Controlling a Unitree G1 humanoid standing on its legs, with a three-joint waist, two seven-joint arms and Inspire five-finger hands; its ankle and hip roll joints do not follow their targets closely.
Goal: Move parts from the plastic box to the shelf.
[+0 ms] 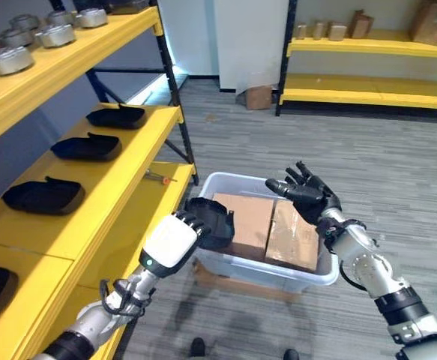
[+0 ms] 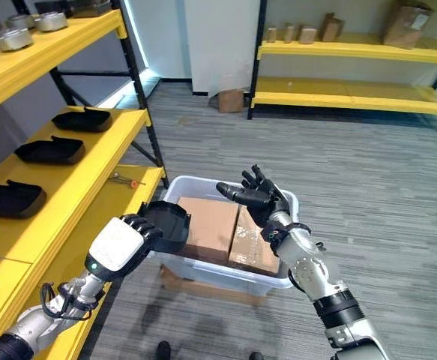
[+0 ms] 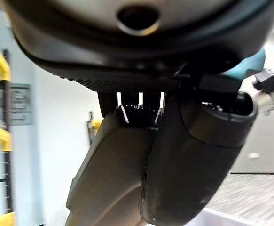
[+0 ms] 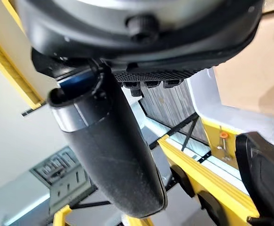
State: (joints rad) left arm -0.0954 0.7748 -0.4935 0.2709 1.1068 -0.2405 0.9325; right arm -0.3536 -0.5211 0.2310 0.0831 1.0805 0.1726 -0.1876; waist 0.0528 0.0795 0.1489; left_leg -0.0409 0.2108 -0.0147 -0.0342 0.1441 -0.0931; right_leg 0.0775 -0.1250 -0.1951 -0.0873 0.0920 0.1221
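Carrying one black part (image 1: 211,221) in the left hand (image 1: 175,238), fingers curled round its near edge, at the near-left corner of the plastic box (image 1: 233,266). Step looks like the transfer from box to shelf. Right hand (image 1: 306,193) hovers over the box's right side, fingers spread, holding nothing. Two cardboard boxes (image 1: 267,225) lie side by side in the box. Next move probably needs a swing left onto the yellow shelf (image 1: 109,217), near end holding another black part. Farther back three black parts (image 1: 44,196) sit in a row; keep apart from the nearest. A small screwdriver (image 1: 158,178) lies near the shelf's right edge, and the black upright (image 1: 181,112) stands just beyond. Open floor to the right.
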